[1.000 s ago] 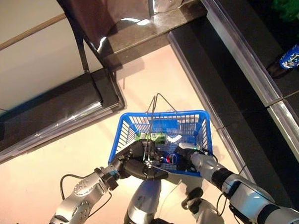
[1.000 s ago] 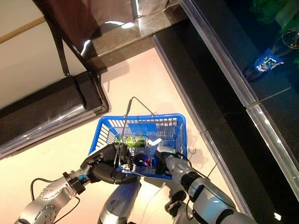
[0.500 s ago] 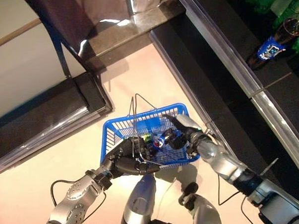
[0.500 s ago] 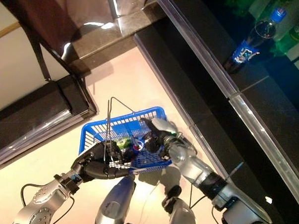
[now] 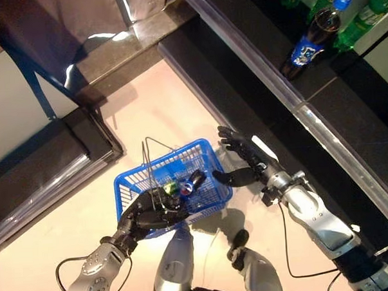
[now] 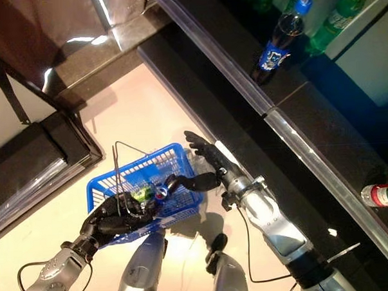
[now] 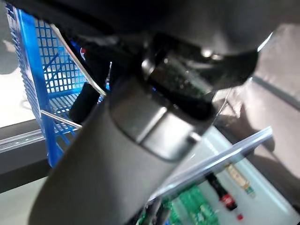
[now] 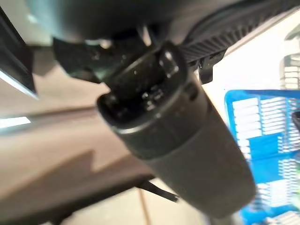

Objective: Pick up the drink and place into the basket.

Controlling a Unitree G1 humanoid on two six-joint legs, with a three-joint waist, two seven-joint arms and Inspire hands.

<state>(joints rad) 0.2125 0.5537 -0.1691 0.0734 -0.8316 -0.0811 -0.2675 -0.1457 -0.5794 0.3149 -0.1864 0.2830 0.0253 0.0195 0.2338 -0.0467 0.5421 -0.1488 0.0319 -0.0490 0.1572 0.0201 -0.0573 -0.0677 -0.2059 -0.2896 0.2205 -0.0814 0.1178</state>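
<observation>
The right hand [image 5: 246, 157] hangs spread and empty beside the blue basket [image 5: 216, 177], whose wire handle the left hand [image 5: 149, 215] grips. Drinks [image 5: 183, 186] lie inside (light, slick, plastic bottles, I'd guess; best grasped round the middle).

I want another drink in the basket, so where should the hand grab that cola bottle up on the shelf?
Probably around the cola bottle's dark body above the blue label, right hand coming from the aisle side: it stands upright at the shelf's front, green bottles behind it.

A dark cola bottle with a blue label [image 5: 312, 38] is seen upright beside green plastic bottles [image 5: 367, 13] on the black shelf [image 5: 347, 106].
</observation>
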